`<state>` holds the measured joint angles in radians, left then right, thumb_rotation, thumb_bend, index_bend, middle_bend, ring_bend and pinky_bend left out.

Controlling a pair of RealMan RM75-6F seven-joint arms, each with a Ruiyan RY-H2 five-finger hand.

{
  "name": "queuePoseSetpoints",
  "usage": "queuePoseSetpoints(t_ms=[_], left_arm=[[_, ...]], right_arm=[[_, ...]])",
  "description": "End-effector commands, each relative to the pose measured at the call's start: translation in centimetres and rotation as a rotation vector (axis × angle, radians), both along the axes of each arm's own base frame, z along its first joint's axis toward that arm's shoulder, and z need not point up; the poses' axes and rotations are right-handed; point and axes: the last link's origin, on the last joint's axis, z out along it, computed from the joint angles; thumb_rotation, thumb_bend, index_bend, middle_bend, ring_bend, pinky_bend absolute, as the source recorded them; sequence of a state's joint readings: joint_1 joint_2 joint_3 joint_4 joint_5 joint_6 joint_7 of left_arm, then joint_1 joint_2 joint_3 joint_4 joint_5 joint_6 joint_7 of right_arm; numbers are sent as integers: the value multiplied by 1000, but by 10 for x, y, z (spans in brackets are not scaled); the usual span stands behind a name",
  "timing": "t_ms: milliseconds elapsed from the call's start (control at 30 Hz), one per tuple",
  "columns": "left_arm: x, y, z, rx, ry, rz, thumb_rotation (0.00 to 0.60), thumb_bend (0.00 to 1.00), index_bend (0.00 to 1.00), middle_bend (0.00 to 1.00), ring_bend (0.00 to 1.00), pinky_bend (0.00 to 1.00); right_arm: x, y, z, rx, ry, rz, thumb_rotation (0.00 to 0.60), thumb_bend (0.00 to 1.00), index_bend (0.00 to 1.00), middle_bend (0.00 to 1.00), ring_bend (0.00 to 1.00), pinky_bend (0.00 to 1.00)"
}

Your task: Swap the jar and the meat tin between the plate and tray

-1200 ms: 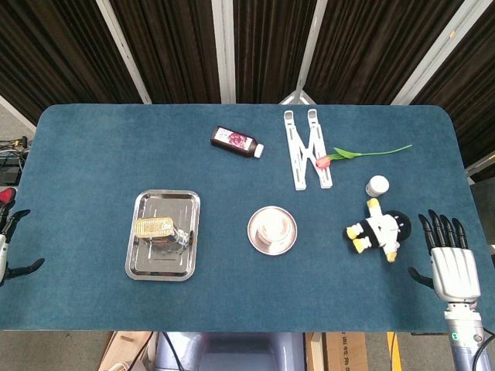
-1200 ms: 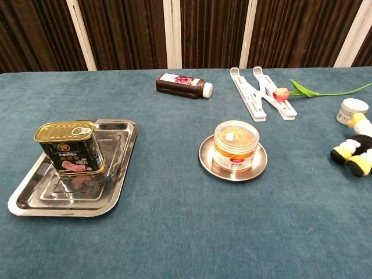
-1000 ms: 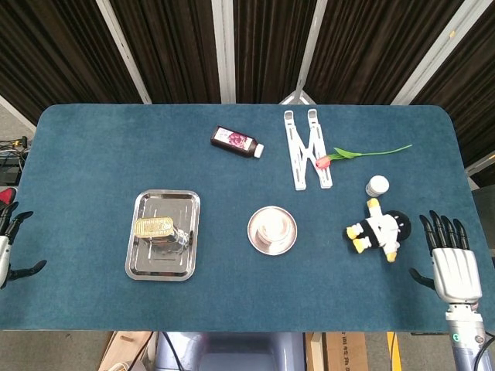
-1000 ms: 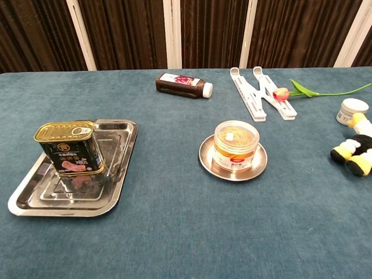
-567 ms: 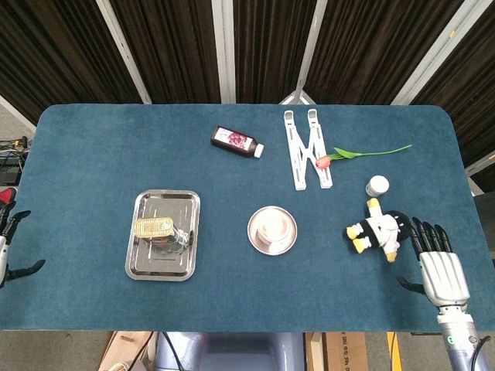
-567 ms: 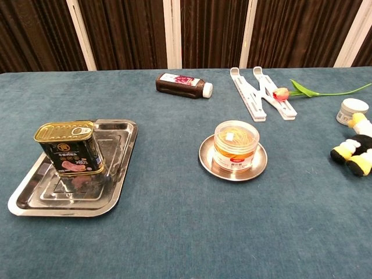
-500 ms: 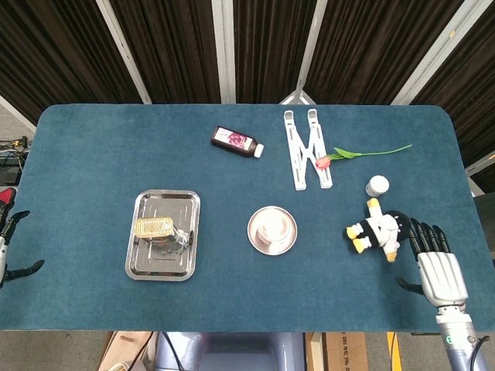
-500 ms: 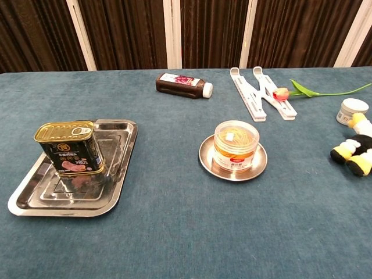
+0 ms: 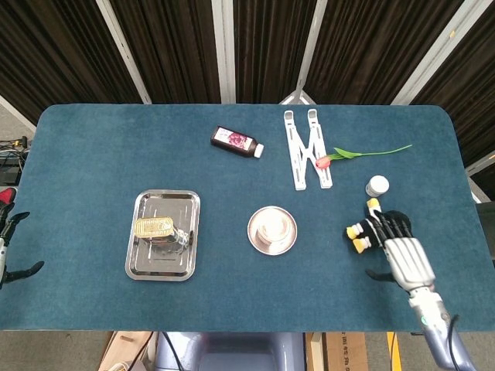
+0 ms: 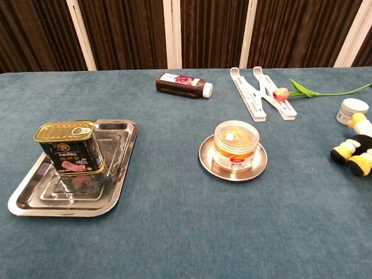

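Head view shows the right hand, fingers spread and empty, has moved left over the plush toy, likely heading for the jar on the plate; the meat tin sits untouched on the tray. The left hand stays off the table's left edge, fingers apart.

Right hand: palm down, fingers extended and apart, thumb out to its left, holding nothing. Left hand: dark fingers and part of the white wrist visible at frame edge; fingers spread, holding nothing.

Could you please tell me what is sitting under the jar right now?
The jar stands on the round metal plate; the plate's rim shows all around it, while the plate's middle is covered by the jar.
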<state>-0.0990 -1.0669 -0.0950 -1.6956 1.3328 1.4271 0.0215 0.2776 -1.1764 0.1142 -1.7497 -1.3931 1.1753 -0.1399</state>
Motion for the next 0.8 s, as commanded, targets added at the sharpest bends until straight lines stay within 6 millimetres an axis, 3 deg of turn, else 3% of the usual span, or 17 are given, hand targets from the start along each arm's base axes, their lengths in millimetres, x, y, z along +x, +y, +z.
queuePoseSetpoints(t_ms=[33,367,800], left_arm=[[0,0,0,5,-2,4,600,91,168,0,0,108],[-3,2,1,16,4,24,600,91,168,0,0,108],[-7,0,10,55,-4,48,600,92,167,0,0,108]], right_arm=[[35,-27,-13,80,-20,21,600,0,0,0,0,0],[89,-64,-59,210,-12,41,600,0,0,0,0,0],[119,-80,-104,269,-2,43,600,0,0,0,0,0]])
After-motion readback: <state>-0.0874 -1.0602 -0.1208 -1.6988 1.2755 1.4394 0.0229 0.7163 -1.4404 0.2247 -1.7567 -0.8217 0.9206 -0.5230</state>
